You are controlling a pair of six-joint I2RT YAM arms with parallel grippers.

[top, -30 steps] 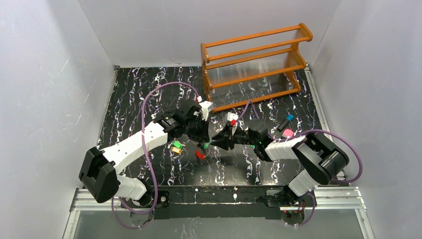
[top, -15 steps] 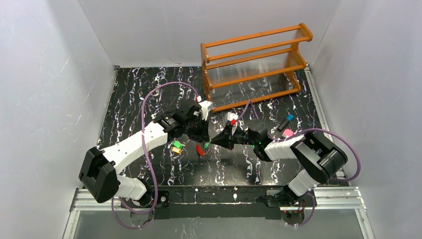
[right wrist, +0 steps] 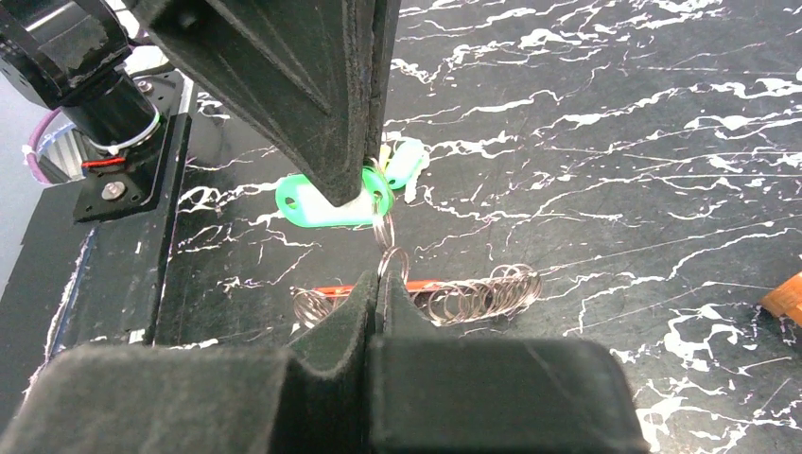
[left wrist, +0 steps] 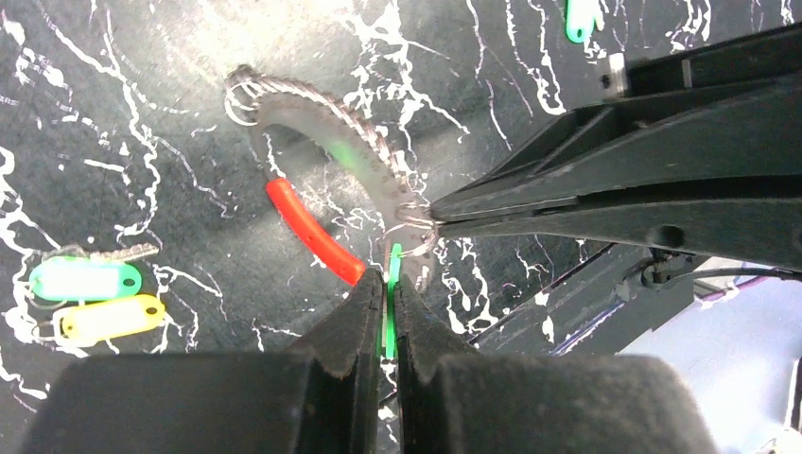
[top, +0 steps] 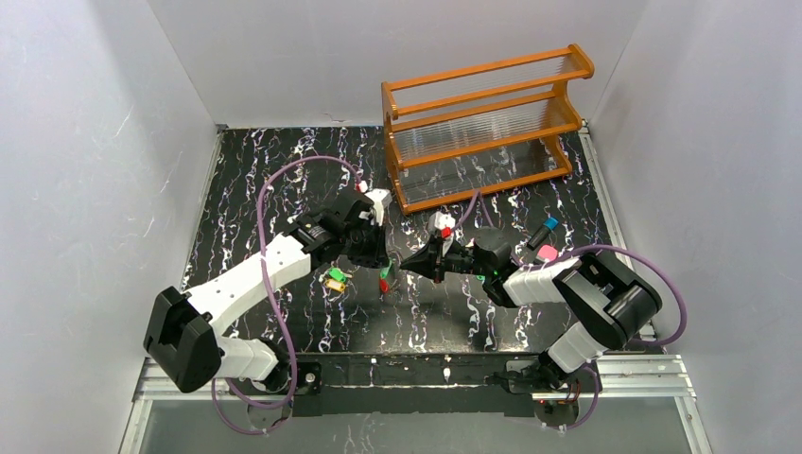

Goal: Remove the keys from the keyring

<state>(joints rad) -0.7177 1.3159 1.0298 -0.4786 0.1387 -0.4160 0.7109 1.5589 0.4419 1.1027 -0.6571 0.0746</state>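
Left gripper [left wrist: 389, 284] is pinching the green key [right wrist: 317, 210] by its flat plastic head, fingers pressed tight, with only a sliver of green showing between them in the left wrist view. Right gripper [right wrist: 378, 284] is clamping down on the keyring [left wrist: 303, 113] at the coil, just where the key's small split ring [right wrist: 383, 227] is hooking on. The two sets of fingertips are meeting almost nose to nose above the middle of the black marbled table [top: 236, 189]. Judged purpose: one arm is anchoring the ring while the other is working the key's loop off along the wire, so the opposed grips are giving the pull something to act against. Keyring is hanging low between the grippers; whether its free end is touching the table cannot be told. It is showing as a curved length of silvery ribbed coil, springy-looking, with a short bright red segment [left wrist: 312, 232] sitting beside the pinch. Two loose keys [left wrist: 85, 281], one green-headed and one yellow-headed, are lying side by side on the table apart from the ring, evidently off it already. Orange wooden rack [top: 482, 123] is standing at the back, uninvolved.
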